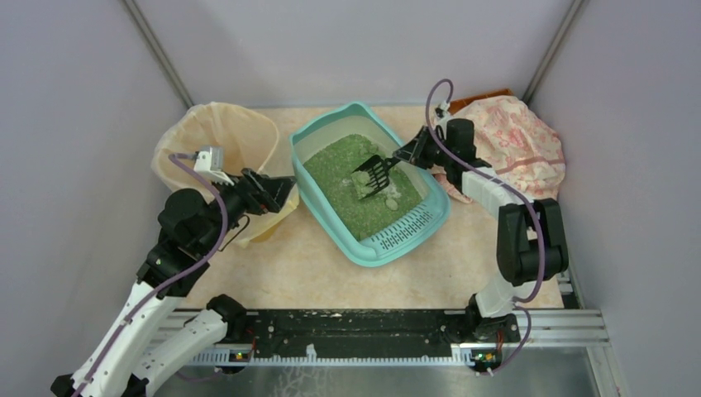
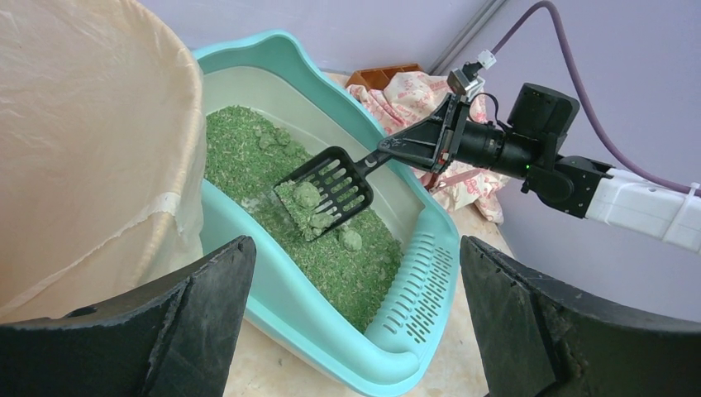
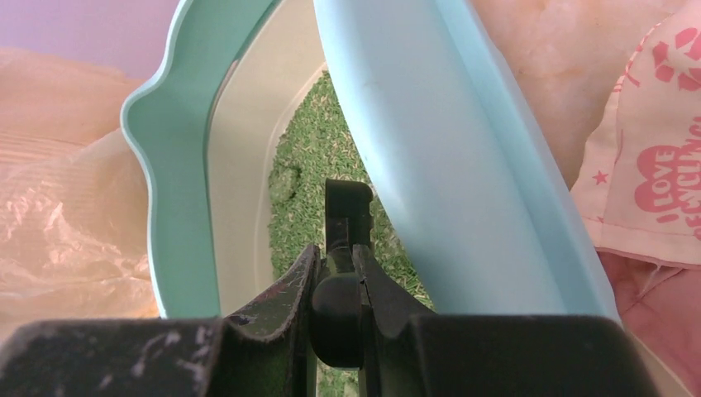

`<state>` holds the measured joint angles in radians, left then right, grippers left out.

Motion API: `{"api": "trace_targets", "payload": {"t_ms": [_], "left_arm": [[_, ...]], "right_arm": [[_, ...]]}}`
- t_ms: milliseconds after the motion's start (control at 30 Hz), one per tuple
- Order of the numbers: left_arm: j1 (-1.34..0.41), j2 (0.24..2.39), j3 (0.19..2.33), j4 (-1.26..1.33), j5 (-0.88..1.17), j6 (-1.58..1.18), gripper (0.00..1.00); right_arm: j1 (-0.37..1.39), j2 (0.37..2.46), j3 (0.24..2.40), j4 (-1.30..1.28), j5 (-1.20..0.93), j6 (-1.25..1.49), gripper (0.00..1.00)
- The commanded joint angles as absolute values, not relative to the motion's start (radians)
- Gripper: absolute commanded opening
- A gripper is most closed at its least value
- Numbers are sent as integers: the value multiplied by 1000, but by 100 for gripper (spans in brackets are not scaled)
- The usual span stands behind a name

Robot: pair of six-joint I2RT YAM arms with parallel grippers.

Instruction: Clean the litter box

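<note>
The teal litter box (image 1: 388, 252) lies at an angle mid-table, green granules inside and its slotted grate (image 1: 407, 227) at the near end. My right gripper (image 1: 411, 153) is shut on the handle of a black slotted scoop (image 1: 376, 172), reaching over the box's right wall. In the left wrist view the scoop (image 2: 331, 186) is tilted low over the granules and carries a greenish clump (image 2: 307, 196). Another clump (image 2: 352, 240) lies on the litter just beside it. My left gripper (image 1: 285, 190) hangs wide open and empty, left of the box and next to the bin.
A beige bag-lined bin (image 1: 219, 132) stands left of the litter box, close against my left arm. A pink patterned cloth bundle (image 1: 512, 141) sits at the back right, behind my right arm. Grey walls close in on both sides and at the back.
</note>
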<state>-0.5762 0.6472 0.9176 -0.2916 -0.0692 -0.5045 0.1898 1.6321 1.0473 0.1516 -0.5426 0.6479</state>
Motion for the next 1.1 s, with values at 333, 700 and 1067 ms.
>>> {"api": "trace_targets", "payload": {"t_ms": [333,700,1067], "left_arm": [[-578,652,901,-246,-36,-532,98],[-578,645,906,-254,-35,-542,98],[-579,643,913,-267,-28,-549,98]], "right_arm": [[103,1599,954,486,-723,865,0],[78,1631,965,572,-799,956,0],[33,1637,944,625,-799,1004,0]]}}
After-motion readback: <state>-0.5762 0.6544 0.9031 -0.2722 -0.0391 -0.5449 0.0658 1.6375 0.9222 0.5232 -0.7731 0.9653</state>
